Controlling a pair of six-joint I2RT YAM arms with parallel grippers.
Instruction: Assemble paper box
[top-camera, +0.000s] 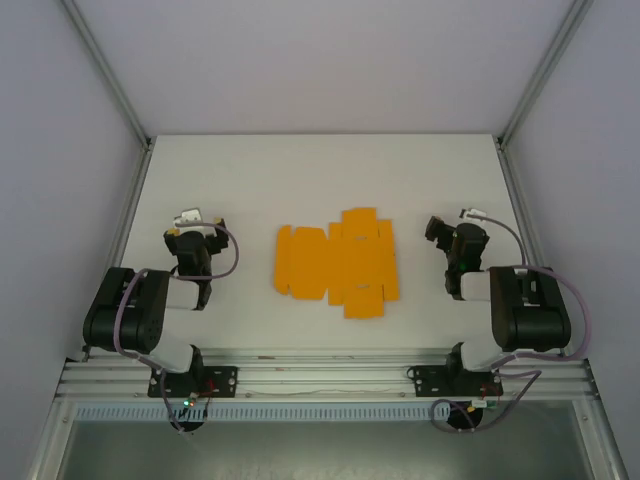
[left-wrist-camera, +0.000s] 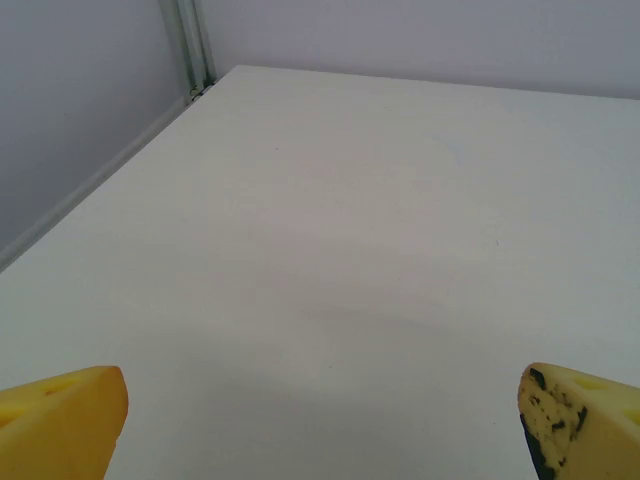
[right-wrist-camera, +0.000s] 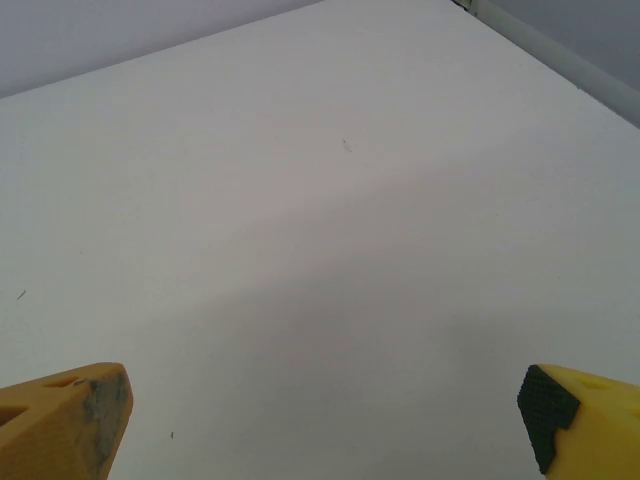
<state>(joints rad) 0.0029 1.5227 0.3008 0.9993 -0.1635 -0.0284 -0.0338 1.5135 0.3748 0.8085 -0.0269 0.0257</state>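
The paper box (top-camera: 336, 263) lies flat as an unfolded bright orange die-cut sheet with creases and tabs, in the middle of the white table between the two arms. My left gripper (top-camera: 190, 222) rests to its left, well apart from it. In the left wrist view its yellow fingertips (left-wrist-camera: 62, 424) stand wide apart with bare table between them. My right gripper (top-camera: 440, 232) sits to the sheet's right, also clear of it. Its yellow fingertips (right-wrist-camera: 585, 420) in the right wrist view are spread wide over bare table, holding nothing.
The white table (top-camera: 320, 170) is enclosed by grey walls with aluminium posts at the back corners (top-camera: 150, 140). An aluminium rail (top-camera: 320, 375) carrying both arm bases runs along the near edge.
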